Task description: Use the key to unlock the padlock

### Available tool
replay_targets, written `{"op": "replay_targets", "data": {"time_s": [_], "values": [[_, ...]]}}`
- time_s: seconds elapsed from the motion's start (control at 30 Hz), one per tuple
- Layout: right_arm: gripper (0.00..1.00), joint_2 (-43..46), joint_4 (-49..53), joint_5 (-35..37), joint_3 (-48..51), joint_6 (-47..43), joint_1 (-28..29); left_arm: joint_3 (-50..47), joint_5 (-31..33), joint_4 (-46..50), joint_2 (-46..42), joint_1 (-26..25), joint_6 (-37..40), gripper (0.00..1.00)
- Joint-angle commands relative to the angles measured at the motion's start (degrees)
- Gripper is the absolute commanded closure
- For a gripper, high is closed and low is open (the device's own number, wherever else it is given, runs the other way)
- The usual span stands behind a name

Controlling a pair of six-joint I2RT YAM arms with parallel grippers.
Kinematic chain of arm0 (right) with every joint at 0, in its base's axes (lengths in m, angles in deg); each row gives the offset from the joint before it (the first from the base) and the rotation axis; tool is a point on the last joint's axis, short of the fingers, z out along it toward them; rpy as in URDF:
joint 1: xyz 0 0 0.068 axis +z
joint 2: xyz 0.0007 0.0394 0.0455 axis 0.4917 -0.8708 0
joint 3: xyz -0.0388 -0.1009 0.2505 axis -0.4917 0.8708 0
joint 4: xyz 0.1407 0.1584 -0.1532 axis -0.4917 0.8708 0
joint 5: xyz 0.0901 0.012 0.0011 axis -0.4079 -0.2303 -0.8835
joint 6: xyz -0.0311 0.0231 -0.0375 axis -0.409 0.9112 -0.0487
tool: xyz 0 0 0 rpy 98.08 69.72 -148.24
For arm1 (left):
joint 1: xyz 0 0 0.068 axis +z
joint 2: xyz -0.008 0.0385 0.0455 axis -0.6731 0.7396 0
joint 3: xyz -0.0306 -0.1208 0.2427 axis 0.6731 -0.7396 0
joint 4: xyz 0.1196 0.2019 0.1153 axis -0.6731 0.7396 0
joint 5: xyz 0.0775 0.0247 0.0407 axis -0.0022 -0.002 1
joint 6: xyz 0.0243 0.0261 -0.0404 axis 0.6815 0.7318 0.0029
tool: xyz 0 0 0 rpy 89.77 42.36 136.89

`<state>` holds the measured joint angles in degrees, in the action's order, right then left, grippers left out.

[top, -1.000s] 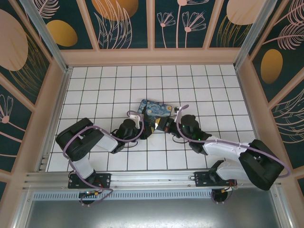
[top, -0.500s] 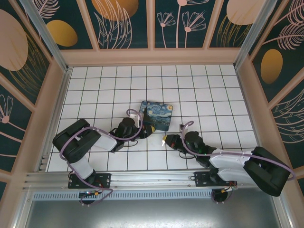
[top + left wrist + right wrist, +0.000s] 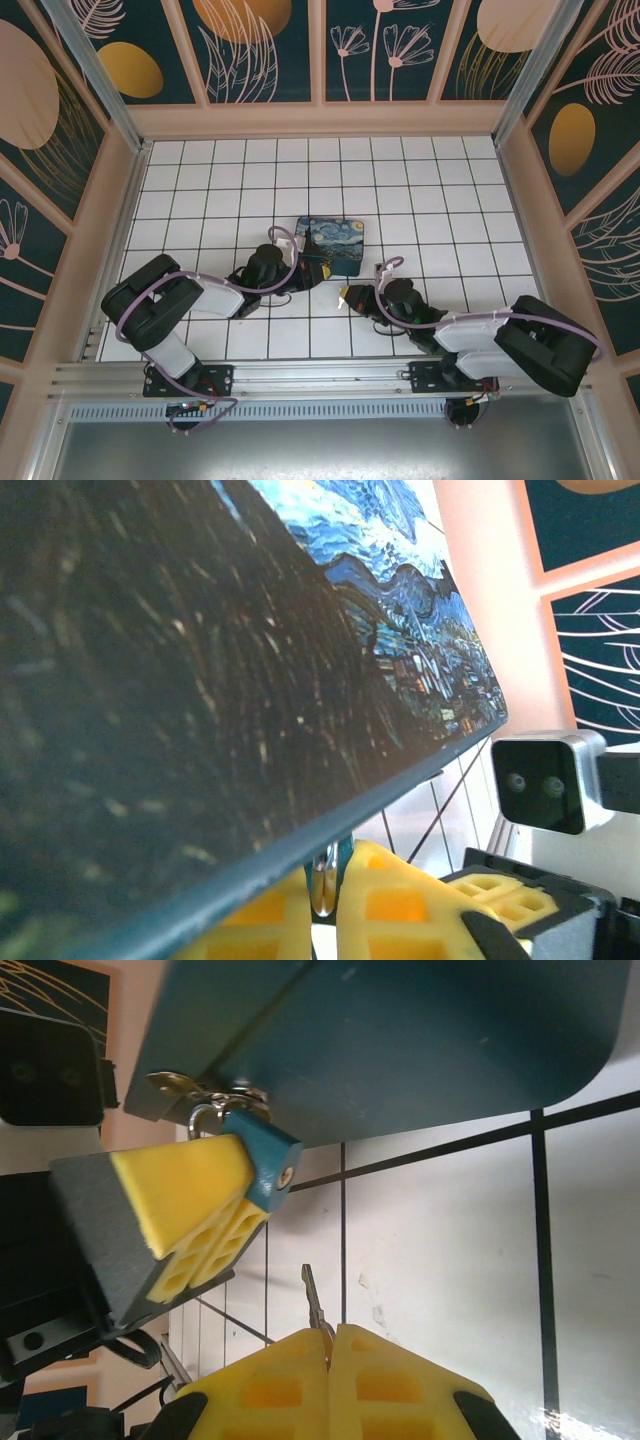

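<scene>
A small box painted with a blue-and-yellow starry night (image 3: 338, 240) is sitting near the middle of the white tiled table (image 3: 440, 180), well away from every edge, and both arms are reaching in towards its near side. The tiny padlock with a dark blue body and a silvery shackle (image 3: 262, 1165) is hanging from a gold-coloured hasp (image 3: 175, 1083) at the middle of the box's near side, tucked right against the box's dark teal wall. The left claw (image 3: 300, 266) is clenching on that padlock. Seen from the right wrist, one of its yellow ribbed fingers (image 3: 185, 1195) is pressing flat against the blue body. Seen from the left wrist, a sliver of silvery metal (image 3: 323, 880) is showing pinched between the two yellow pads, just under the box's edge. The right claw (image 3: 348, 297) is hovering over the tiles on the side of the box towards the table's near edge. Its yellow fingers are pressing together on a small silver-coloured metal key (image 3: 313, 1300), whose shaft is sticking out from between the tips. The key is pointing towards the end of the padlock, where a small brassy round spot is facing it. It is not touching the padlock, and a clear gap of white tile is showing between the two.
</scene>
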<state>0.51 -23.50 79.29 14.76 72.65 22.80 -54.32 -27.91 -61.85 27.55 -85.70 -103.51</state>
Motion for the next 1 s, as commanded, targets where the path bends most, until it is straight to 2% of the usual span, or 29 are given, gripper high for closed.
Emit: {"op": "replay_targets", "data": {"time_s": [0.0, 0.97], "values": [[1.0, -2.02, -4.53, 1.19, 0.19, 0.86, 0.49, 1.22, -2.55, -1.01, -1.64, 0.47, -0.96, 1.0], [1.0, -6.36, -7.21, 0.36, -2.3, -0.32, -1.17, -0.31, -6.13, -4.99, -0.85, 0.49, -3.16, 1.0]]}}
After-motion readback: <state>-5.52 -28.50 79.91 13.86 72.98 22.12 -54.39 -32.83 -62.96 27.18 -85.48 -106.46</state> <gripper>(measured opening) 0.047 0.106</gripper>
